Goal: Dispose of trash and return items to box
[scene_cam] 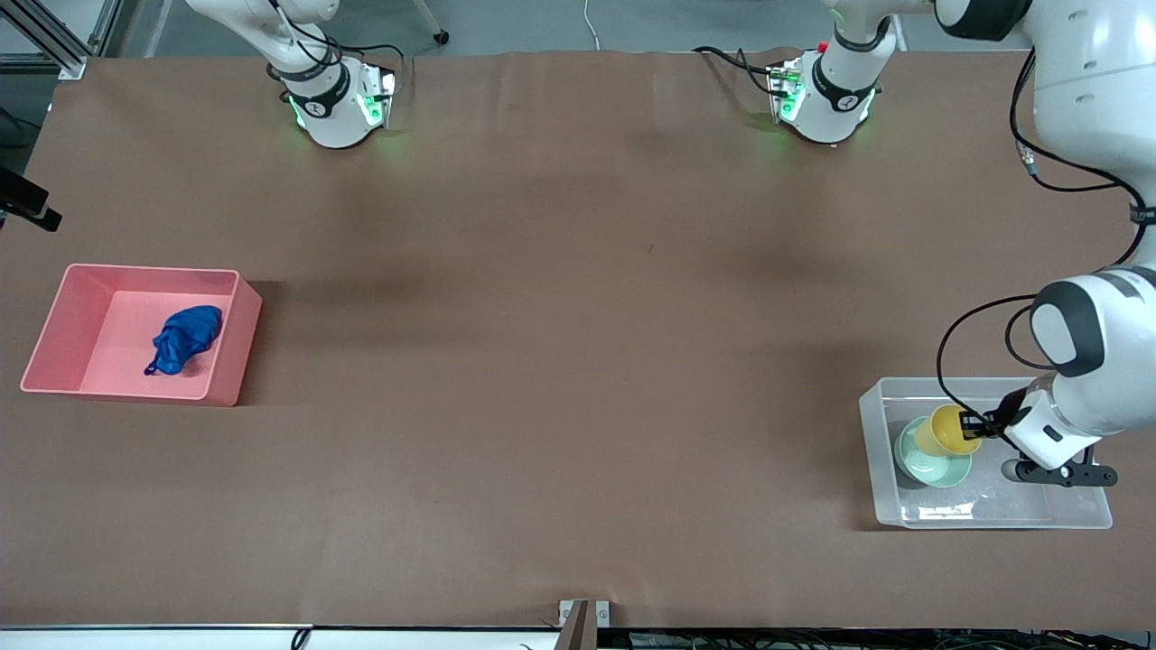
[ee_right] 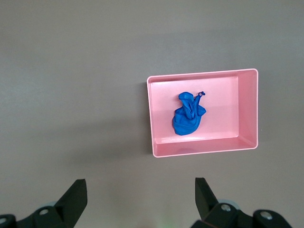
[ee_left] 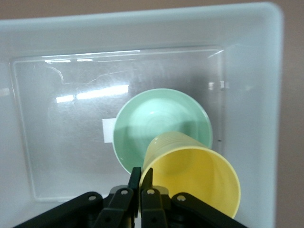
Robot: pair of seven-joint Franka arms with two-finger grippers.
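Front view: left gripper inside clear box, pinching yellow cup over green bowl; blue trash lying in pink bin.

Left wrist view: fingers clamped on cup rim.

Right wrist view: right gripper spread wide, high over bare table beside the bin.

A brown surface carries a pink bin, rectangular and open-topped, standing flat. The bin's walls are opaque. Farther from the front camera than the bin, the right gripper is held high above the surface. Well apart from the bin, toward the left arm's end and nearer the front camera, a metal bracket clips the surface's edge.
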